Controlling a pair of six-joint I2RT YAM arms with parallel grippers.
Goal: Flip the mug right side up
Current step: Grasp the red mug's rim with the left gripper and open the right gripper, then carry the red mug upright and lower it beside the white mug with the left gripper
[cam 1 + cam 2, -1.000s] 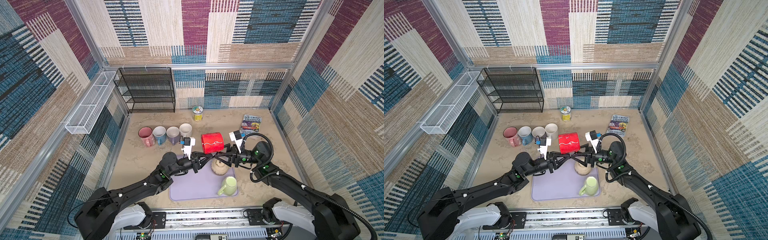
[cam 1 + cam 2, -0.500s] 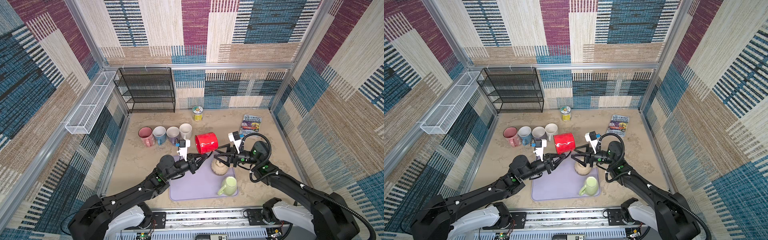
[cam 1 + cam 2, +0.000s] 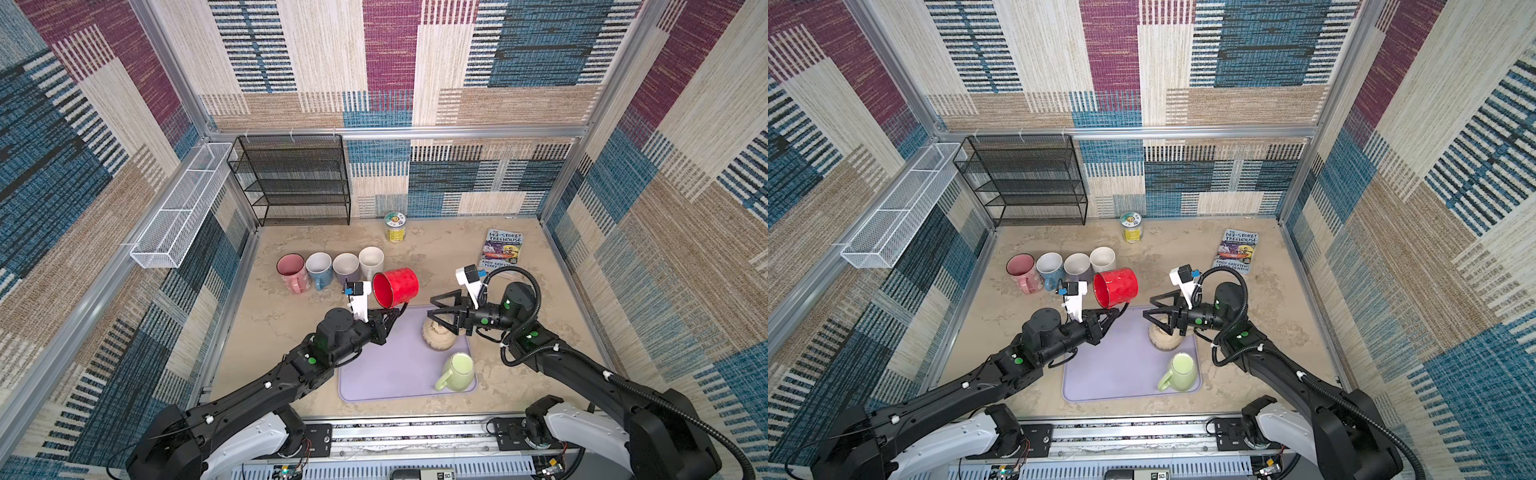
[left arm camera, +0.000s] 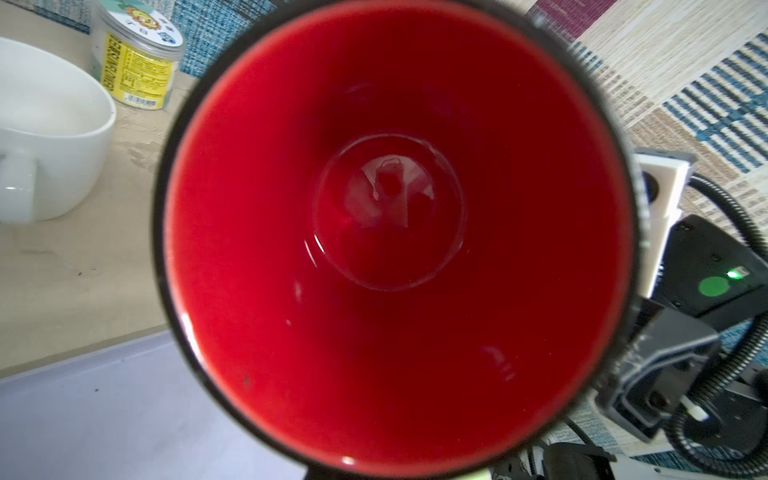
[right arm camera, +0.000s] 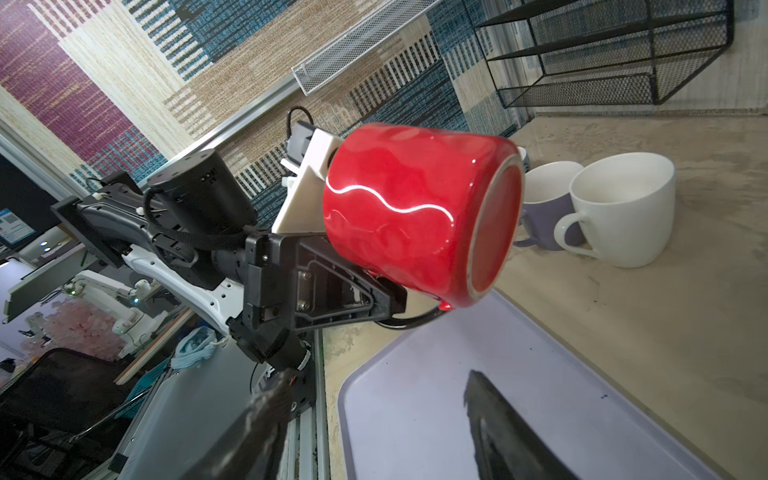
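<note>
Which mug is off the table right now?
The red mug, gripped by its handle in the left pincer, mouth facing sideways; the others sit on the table or tray.

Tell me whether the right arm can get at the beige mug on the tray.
Probably yes: the right gripper hangs open close above the beige mug, nothing between them; the left gripper holds the red mug aside.

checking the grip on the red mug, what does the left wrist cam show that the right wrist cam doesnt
Only the left wrist view: the red mug's inside, seen down its mouth, and the yellow-labelled jar. Only the right wrist view: the mug's outer wall and base, the left gripper shut on its handle, the black wire rack. Both: the mug, the white mug, the lilac mat.
</note>
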